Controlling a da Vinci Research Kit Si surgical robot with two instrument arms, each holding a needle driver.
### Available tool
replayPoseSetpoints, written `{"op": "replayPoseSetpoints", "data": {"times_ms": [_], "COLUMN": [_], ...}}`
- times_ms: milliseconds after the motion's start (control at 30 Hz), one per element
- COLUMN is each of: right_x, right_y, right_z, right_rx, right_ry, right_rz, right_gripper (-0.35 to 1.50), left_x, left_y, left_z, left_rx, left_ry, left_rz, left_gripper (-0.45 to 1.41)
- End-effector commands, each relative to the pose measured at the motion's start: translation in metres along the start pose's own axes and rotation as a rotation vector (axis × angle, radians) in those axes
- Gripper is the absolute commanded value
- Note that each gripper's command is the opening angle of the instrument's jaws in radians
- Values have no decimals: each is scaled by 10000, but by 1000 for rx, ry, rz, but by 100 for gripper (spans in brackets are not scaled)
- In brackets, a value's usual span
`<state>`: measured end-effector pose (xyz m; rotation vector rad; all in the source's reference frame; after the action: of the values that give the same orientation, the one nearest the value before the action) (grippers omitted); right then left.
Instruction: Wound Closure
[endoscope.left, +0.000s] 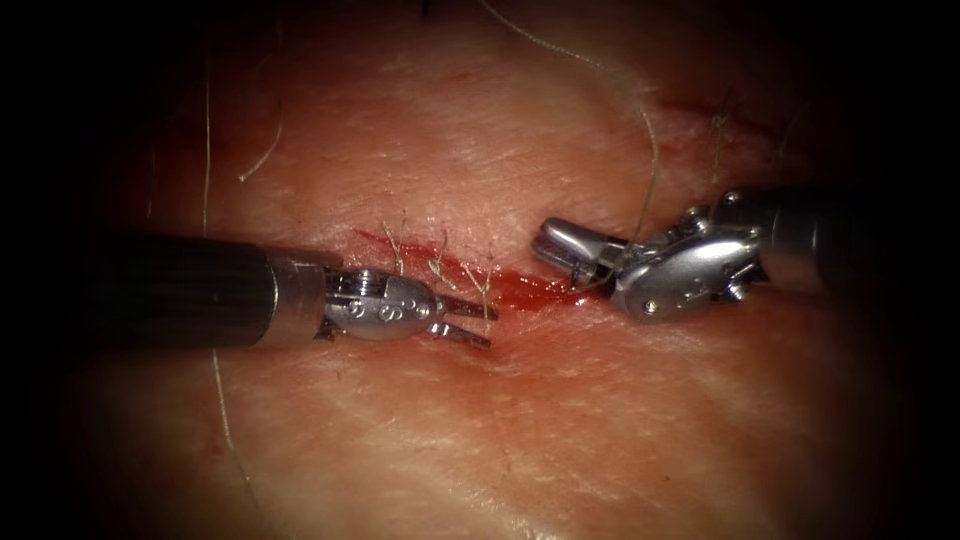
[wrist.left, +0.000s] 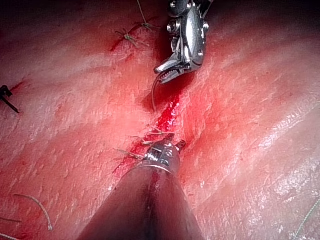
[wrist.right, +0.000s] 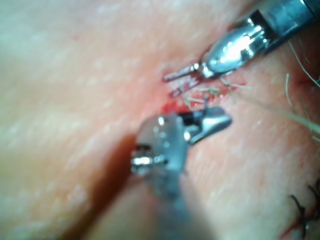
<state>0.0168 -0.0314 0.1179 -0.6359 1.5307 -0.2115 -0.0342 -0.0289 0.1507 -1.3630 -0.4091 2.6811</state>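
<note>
Left tool (endoscope.left: 470, 322) lay with jaws apart, empty, beside the cut (endoscope.left: 510, 288); right tool (endoscope.left: 560, 250) seemingly gripped the needle (wrist.left: 155, 95), curving from its jaws into the tissue (endoscope.left: 480, 430)

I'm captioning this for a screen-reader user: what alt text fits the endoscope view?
Two tools face each other over a cut in the tissue: the left tool, jaws open and empty, lies beside three stitches; the right tool, jaws shut, holds the curved needle. Thread trails up from it, and red fluid lies in the open cut.
</note>
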Motion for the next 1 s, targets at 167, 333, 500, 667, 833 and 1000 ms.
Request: {"op": "replayPoseSetpoints", "data": {"times_ms": [167, 333, 500, 667, 833, 1000], "right_x": [-11, -11, -12, -13, -13, -13], "right_y": [-10, -5, 5, 8, 14, 18], "right_z": [9, 16, 17, 17, 18, 20], "right_rx": [37, 47, 45, 49, 41, 40], "right_ry": [-6, -8, -8, -7, -4, 2], "right_rz": [107, 177, 239, 313, 330, 334], "right_gripper": [-35, -35, -35, -35, -35, -35], "left_x": [0, 0, 0, 0, -1, -1], "left_y": [2, 2, 2, 1, 1, 1], "left_z": [7, 7, 8, 8, 8, 8], "left_rx": [-3, -3, -3, -3, -3, -4], "left_ry": [2, 2, 2, 2, 1, -1], "left_rz": [-2, -2, -2, -2, -1, -1], "left_gripper": [27, 27, 27, 27, 27, 27]}}
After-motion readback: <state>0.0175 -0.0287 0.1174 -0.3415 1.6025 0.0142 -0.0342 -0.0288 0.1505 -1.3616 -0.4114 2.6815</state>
